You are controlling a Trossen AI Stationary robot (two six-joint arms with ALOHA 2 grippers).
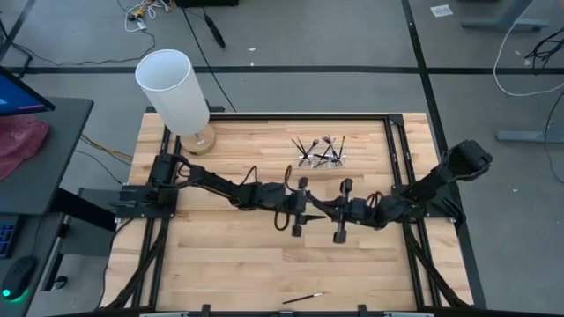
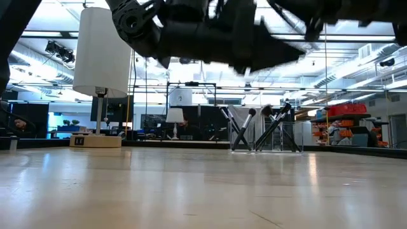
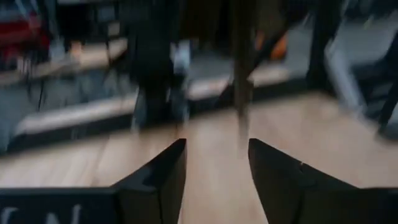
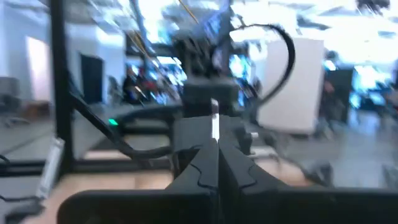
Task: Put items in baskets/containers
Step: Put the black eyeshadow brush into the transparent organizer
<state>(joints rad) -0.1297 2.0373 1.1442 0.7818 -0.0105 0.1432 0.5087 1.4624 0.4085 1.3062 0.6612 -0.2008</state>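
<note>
the two dark arms are seen stretched toward each other over the middle of the wooden bench (image 1: 264, 255), their wrists almost meeting. the left hand (image 3: 217, 174) is held with its fingers spread, a clear gap of bare wood showing between them, and nothing is gripped. the right hand (image 4: 217, 163) is pressed together, finger against finger; a thin pale sliver is seen at the seam between its fingertips, but what it is cannot be told. in the high view the left hand (image 1: 304, 211) and the right hand (image 1: 328, 211) lie just beside one another, both raised above the bench as the low view shows.

the clear holder (image 1: 322, 158) is placed toward the far side of the bench, right of centre, with a bunch of makeup brushes (image 2: 264, 127) standing tilted and crossed inside it. one loose brush (image 1: 304, 298) is left lying flat near the front edge, well apart from both hands. a tall white cylinder (image 1: 174, 88) on a round wooden base is set at the far left corner.
</note>
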